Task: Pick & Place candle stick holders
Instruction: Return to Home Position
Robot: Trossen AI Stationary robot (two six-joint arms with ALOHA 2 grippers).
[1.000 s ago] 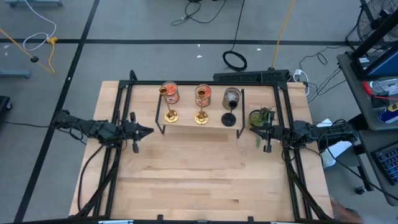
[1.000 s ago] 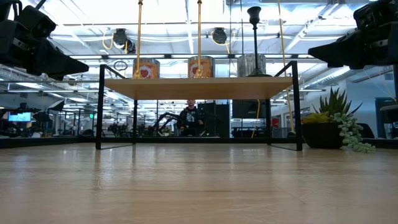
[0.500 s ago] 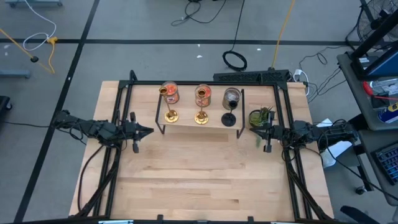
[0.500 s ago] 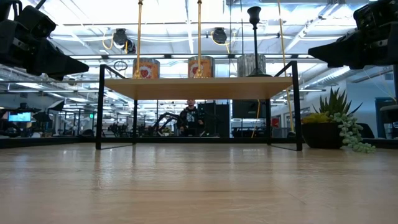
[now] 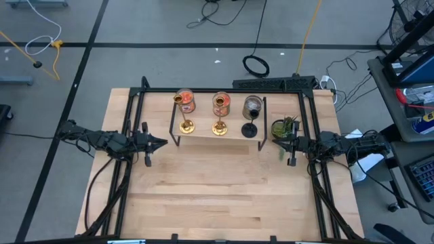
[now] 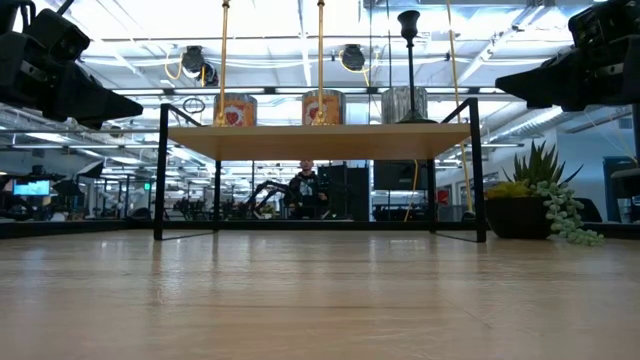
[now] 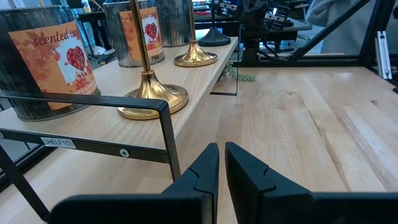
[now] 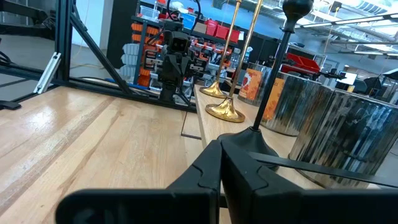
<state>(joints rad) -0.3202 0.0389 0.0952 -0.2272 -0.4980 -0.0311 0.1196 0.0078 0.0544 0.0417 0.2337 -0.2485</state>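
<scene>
Candle stick holders [image 5: 218, 127] upright along the shelf's front edge, both grippers clear of them and empty.

The left gold holder [image 5: 186, 125] stands toward the left end of the shelf [image 5: 203, 140] and the middle gold holder at the middle of the shelf. The black holder [image 5: 249, 131] stands toward its right end, and each has a jar candle [image 5: 188, 104] behind it. The left gripper [image 5: 163, 142] hangs near the table's [image 5: 224, 196] left edge with its fingers closed on nothing. The right gripper [image 5: 276, 141], near the right edge beside the potted plant [image 5: 283, 127], is likewise closed and empty. The holders look rigid and fairly dense for their size, and the polished gold ones are probably slick. With tall slim stems over small round bases they would tip easily. The safest grip is likely across the stem, low down just above the base, lifting straight up.
</scene>
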